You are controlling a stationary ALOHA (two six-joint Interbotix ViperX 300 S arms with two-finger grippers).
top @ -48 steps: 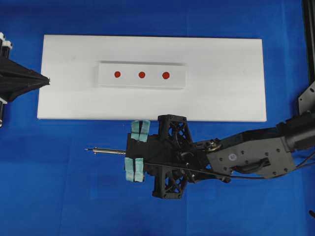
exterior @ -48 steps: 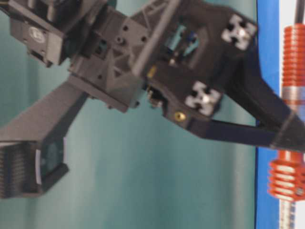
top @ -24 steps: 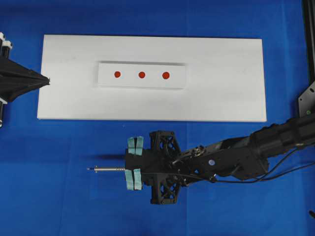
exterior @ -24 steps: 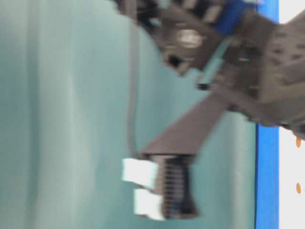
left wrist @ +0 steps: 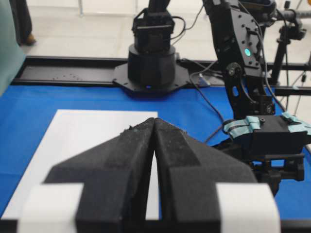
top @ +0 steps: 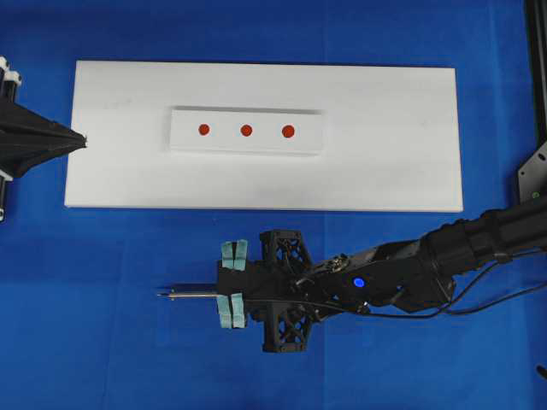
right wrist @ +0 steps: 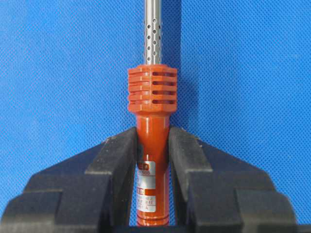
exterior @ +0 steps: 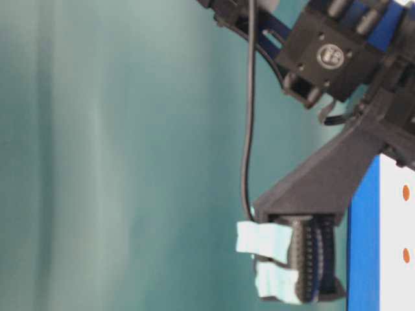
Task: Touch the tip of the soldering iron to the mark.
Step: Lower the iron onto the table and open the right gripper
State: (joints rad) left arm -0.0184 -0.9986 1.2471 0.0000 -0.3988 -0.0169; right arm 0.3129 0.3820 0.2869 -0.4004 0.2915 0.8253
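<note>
Seen from overhead, left to right: the left fingers (top: 79, 139) are pressed together at the white board's (top: 385, 171) edge. The soldering iron (top: 192, 295), clamped in the right fingers (top: 232, 285), has been carried farther from the mark (top: 246, 131), over the blue table (top: 102, 342).

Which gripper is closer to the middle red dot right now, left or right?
Right, though only narrowly. The right gripper sits below the white board over the blue cloth, clamping the soldering iron. The left gripper rests shut at the board's left edge, level with the mark.
</note>
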